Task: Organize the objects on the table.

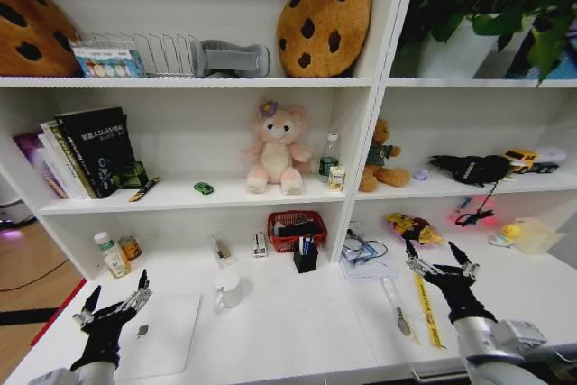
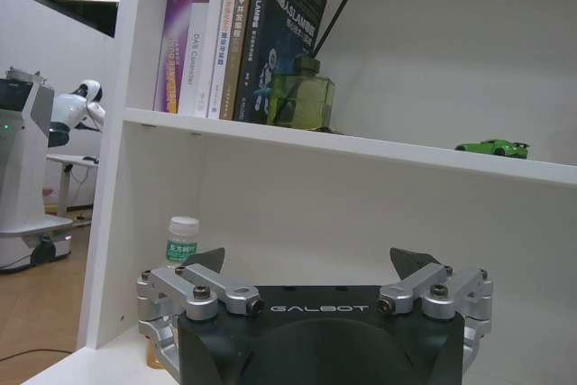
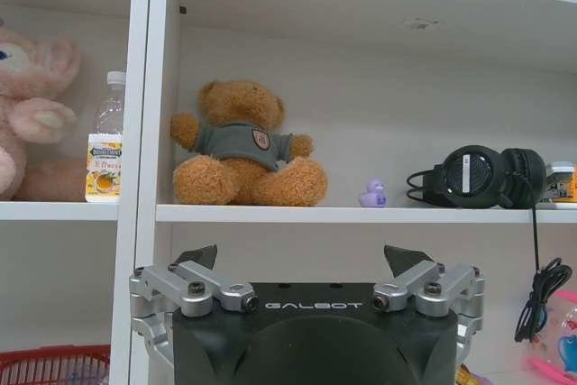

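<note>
Both arms up front, nothing held. Left gripper point(image 1: 114, 304) has its jaws spread, hovering over the near-left of the table point(image 1: 288, 331), well above the silver laptop point(image 1: 162, 335). Right gripper point(image 1: 440, 261) is spread too, empty, over the right side.

What I'd go by: the yellow ruler point(image 1: 426, 311) lies flat just to the inside of my right gripper, long axis running away from me toward the shelves, slightly angled. A spoon in a clear wrapper lies parallel, a bit further in. So the right arm is clearly nearer; the left is well apart, past the white cup point(image 1: 227, 290).

My read: the jaws need to close across the ruler's width, not along it, so wrist yaw matters. It's thin and flat on a smooth top, so it may skid.
</note>
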Robot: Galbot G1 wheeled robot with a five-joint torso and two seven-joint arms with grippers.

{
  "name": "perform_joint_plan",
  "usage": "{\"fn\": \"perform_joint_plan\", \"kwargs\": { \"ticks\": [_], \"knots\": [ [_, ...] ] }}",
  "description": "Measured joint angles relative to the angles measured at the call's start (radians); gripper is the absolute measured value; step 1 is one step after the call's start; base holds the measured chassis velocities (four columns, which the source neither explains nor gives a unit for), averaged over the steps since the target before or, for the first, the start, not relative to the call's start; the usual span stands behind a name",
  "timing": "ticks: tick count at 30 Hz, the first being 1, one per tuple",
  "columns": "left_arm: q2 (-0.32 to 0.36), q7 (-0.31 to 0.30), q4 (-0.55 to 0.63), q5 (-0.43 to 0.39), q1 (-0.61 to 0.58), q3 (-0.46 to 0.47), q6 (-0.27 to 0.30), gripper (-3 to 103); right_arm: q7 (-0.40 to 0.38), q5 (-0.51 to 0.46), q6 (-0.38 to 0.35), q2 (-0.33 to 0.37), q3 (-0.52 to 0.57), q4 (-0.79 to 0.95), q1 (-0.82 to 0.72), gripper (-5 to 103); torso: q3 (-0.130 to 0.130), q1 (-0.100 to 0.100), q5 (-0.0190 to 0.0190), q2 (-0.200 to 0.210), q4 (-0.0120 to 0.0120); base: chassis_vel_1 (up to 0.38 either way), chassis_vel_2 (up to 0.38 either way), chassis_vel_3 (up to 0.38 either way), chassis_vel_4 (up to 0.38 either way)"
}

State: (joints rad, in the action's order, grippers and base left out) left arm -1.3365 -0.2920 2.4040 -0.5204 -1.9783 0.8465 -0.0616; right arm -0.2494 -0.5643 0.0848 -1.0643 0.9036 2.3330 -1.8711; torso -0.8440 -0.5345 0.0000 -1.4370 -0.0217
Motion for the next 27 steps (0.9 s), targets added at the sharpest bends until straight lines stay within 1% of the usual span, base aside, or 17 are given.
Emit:
{"fn": "perform_joint_plan", "kwargs": {
  "ticks": [8,10,15,16,19,20,24,27],
  "knots": [
    [0.0,0.0,0.0,0.0,0.0,0.0,0.0,100,0.0,0.0,0.0,0.0,0.0,0.0,0.0,100,0.0,0.0,-0.0002,0.0,0.0,0.132,-0.143,-0.137,0.142],
    [0.0,0.0,0.0,0.0,0.0,0.0,0.0,100,0.0,0.0,0.0,0.0,0.0,0.0,0.0,100,0.0,0.0,0.0001,0.0,-0.0001,0.216,-0.205,-0.21,0.208],
    [0.0,0.0,0.0,0.0,0.0,0.0,0.0,100,0.0,0.0,0.0,0.0,0.0,0.0,0.0,100,0.0,0.001,-0.0002,0.0,0.0005,0.227,-0.219,-0.216,0.23],
    [0.0,0.0,0.0,0.0,0.0,0.0,0.0,100,0.0,0.0,0.0,0.0,0.0,0.0,0.0,100,0.0,0.001,0.0004,0.0,0.0,0.233,-0.223,-0.222,0.222],
    [0.0,0.0,0.0,0.0,0.0,0.0,0.0,100,0.0,0.0,0.0,0.0,0.0,0.0,-0.001,100,0.0,0.001,-0.0001,0.0,-0.0003,0.221,-0.222,-0.224,0.214],
    [0.0,0.0,0.0,0.0,0.0,0.0,0.0,100,0.0,0.0,0.0,0.0,0.0,0.0,-0.001,100,0.0,0.001,-0.0002,0.0,0.0001,0.228,-0.204,-0.214,0.219],
    [0.0,0.0,0.0,0.0,0.0,0.0,0.0,100,0.0,0.0,0.0,0.0,0.0,0.0,0.0,100,0.0,0.0,-0.0001,0.0,0.0004,0.225,-0.214,-0.198,0.209],
    [0.0,0.0,0.0,0.0,0.0,0.0,0.0,100,0.0,0.0,0.0,0.0,0.0,0.0,0.0,100,0.0,0.0,0.0002,0.0,-0.0002,0.204,-0.219,-0.206,0.194]
  ]
}}
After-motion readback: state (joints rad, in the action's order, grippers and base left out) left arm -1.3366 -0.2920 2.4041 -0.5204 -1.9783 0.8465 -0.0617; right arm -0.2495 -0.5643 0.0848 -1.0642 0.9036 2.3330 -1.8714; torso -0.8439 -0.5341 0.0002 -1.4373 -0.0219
